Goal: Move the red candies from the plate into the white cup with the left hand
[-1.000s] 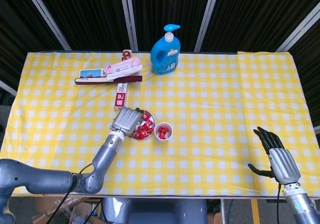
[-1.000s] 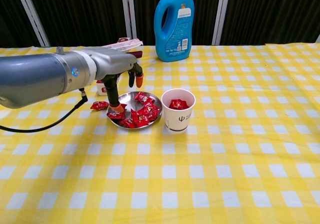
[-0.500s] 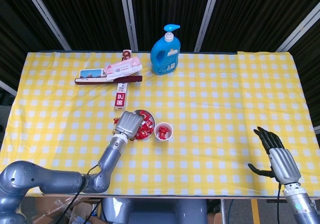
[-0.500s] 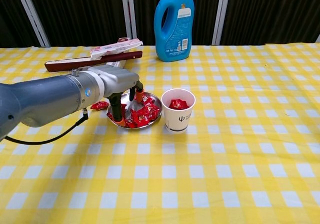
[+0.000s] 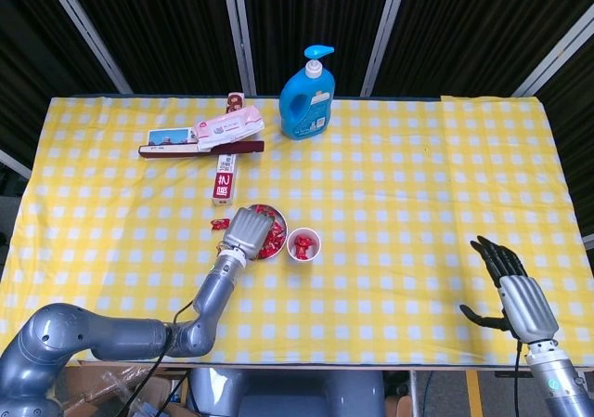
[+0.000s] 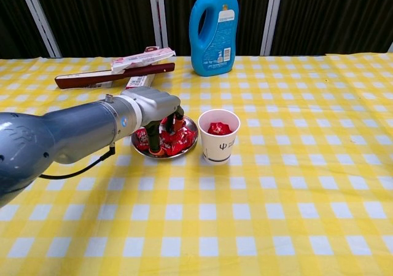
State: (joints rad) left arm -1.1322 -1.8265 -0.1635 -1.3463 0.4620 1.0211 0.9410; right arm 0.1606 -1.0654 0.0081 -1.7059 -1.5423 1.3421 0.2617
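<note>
Left hand (image 6: 158,107) now lower and further over the plate (image 6: 142,151) than a moment ago, fingers (image 6: 164,127) curled down among the red candies (image 6: 179,142); grasp impossible to tell. White cup (image 6: 218,134) at 3 o'clock, candy inside. Right hand (image 5: 516,292) unchanged, fingers spread.

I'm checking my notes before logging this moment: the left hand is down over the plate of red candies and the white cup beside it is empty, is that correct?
Not quite: the white cup is not empty. The chest view shows red candy inside it. The rest holds: the left hand is down over the plate of red candies, with the cup beside it.
</note>
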